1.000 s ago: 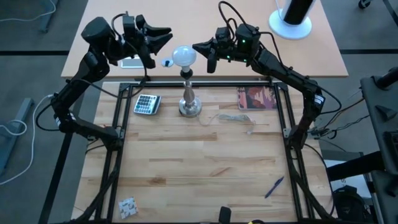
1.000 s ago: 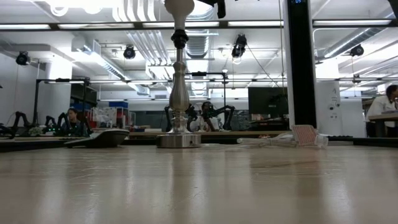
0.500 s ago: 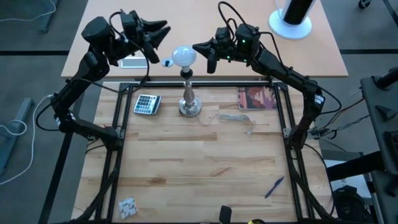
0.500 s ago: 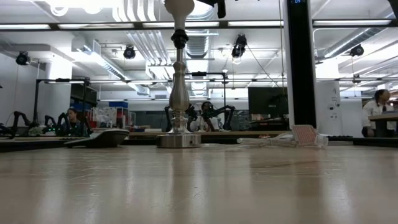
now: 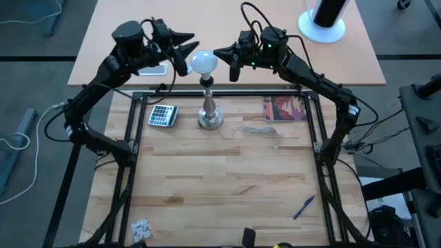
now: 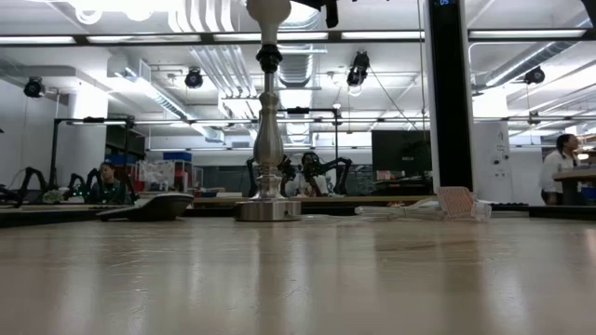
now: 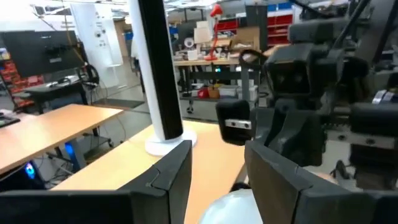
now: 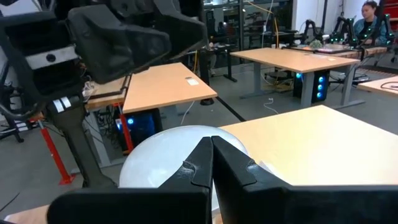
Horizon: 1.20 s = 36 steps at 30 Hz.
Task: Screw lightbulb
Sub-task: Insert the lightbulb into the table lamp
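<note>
The white lightbulb [image 5: 204, 62] sits base-down in the black socket [image 6: 269, 58] on top of the silver stand [image 5: 209, 110], which stands at the table's far middle. My left gripper [image 5: 191, 49] is open at the bulb's left. In the left wrist view the bulb's dome [image 7: 233, 208] shows low between its two fingers. My right gripper [image 5: 216, 52] is shut at the bulb's right. Its closed tips [image 8: 211, 149] stand in front of the dome [image 8: 158, 155]. My left gripper comes level from the table's left, with its fingers not yet around the bulb's dome. I cannot tell whether either touches it. My right gripper comes level from the right, its shut tips at the dome's upper right [image 5: 214, 56]. Whether they touch I cannot tell.
A calculator [image 5: 163, 115] lies left of the stand. A coiled cord [image 5: 258, 131] and a red booklet [image 5: 284, 109] lie to its right. A pen [image 5: 304, 207] and a small packet [image 5: 141, 228] lie near the front edge. A white cylinder on a round base [image 5: 324, 17] stands beyond the table.
My left gripper has moved toward the table's right, up to the bulb, sinking a little and rolling as it went. The bulb, the stand and my right gripper have stayed where they were.
</note>
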Each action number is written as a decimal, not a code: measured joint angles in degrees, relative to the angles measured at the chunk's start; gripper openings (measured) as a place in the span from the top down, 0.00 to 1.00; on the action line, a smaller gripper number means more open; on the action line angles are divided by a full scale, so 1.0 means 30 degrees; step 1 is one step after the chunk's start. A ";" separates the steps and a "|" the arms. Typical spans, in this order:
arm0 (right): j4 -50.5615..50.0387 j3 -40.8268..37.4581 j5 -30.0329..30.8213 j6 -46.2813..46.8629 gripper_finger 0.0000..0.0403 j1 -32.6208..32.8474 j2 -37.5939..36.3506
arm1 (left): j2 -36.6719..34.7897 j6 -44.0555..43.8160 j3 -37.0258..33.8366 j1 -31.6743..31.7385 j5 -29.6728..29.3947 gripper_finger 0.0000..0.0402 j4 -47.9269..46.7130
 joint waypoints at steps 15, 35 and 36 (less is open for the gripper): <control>0.0897 -0.0263 -0.0204 -0.0807 1.00 0.0000 0.0000 | -0.0106 0.2085 -0.0893 0.0038 -0.0007 0.61 -0.0811; 0.0736 -0.0445 -0.0663 0.0205 1.00 0.0000 0.0401 | -0.1532 0.0570 -0.1041 -0.0151 0.1518 0.60 -0.4581; 0.0729 -0.0445 -0.0656 0.0211 1.00 0.0000 0.0401 | -0.1483 0.0565 -0.1056 -0.0193 0.1508 0.60 -0.4586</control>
